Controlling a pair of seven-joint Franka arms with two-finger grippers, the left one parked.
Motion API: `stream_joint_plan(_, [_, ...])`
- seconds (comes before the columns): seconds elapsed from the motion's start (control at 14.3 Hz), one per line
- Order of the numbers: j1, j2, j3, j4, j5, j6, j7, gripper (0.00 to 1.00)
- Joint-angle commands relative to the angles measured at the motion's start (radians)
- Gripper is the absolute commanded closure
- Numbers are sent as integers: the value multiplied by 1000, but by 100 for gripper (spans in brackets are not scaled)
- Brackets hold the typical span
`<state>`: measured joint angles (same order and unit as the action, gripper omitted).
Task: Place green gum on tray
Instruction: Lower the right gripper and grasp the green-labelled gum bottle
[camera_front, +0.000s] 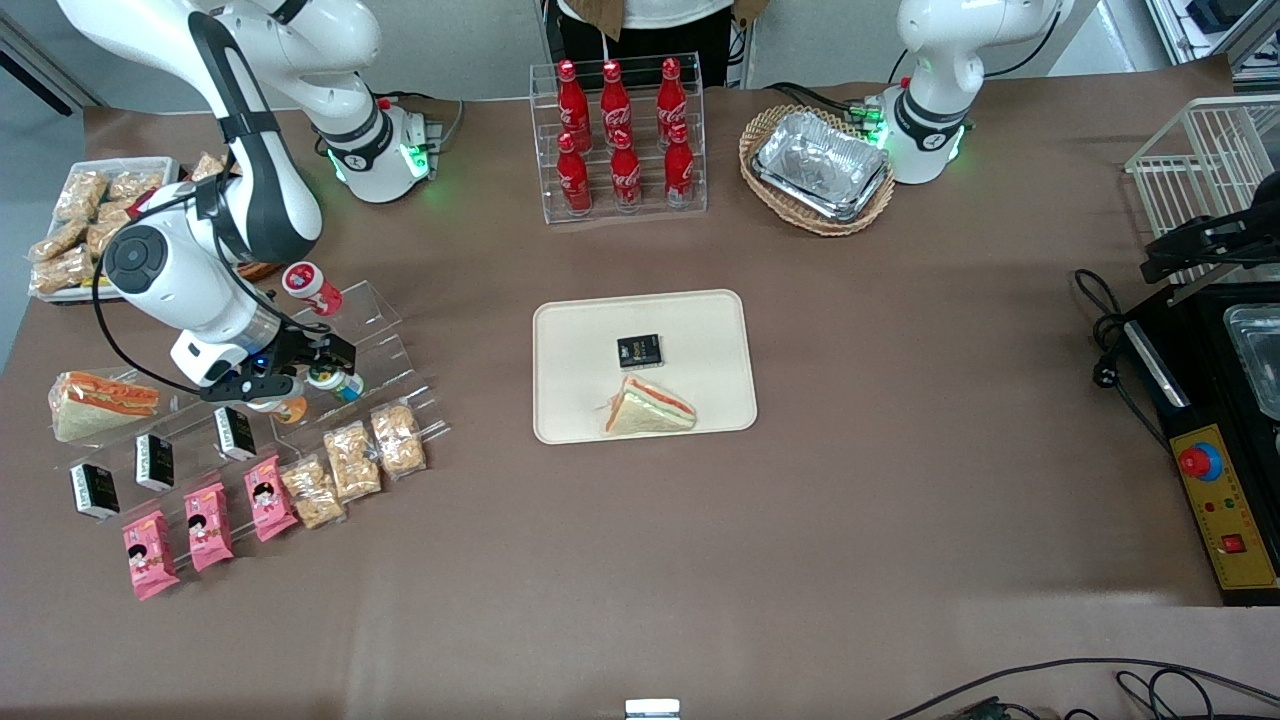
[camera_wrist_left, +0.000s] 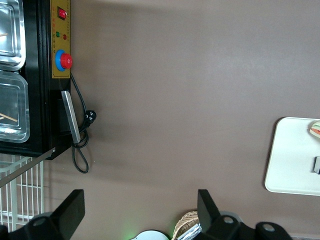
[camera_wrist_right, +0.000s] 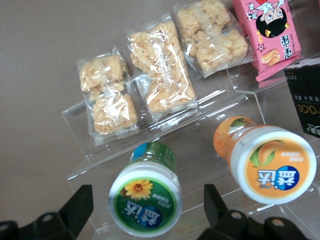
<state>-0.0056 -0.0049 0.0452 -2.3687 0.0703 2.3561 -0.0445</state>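
Green gum (camera_wrist_right: 146, 200) stands on the clear stepped rack (camera_wrist_right: 165, 130), just beside the orange-capped bottle (camera_wrist_right: 265, 157). Tool (camera_wrist_right: 145, 212) hovers over it, fingers (camera_wrist_right: 80, 207) spread apart on either side. Cream tray (camera_front: 570, 410), in the middle of the counter (camera_front: 900, 500), holds a sandwich (camera_front: 650, 408).

The hand (camera_front: 312, 368) hovers over the green gum (camera_wrist_right: 145, 197), well off at the tray's (camera_front: 570, 330) nine o'clock on the counter (camera_front: 900, 480).
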Motion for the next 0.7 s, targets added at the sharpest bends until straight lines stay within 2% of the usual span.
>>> stream_joint_plan(0.0, [6, 0, -2, -15, 14, 26, 3, 29])
stream_joint_plan(0.07, [6, 0, -2, -15, 14, 26, 2, 41])
stream_joint_plan(0.21, [6, 0, -2, -12, 14, 25, 2, 72])
stream_joint_plan(0.49, [4, -20, -5, 22, 14, -1, -15, 75])
stream_joint_plan(0.63, [-3, -38, -11, 98, 14, -130, -52, 75])
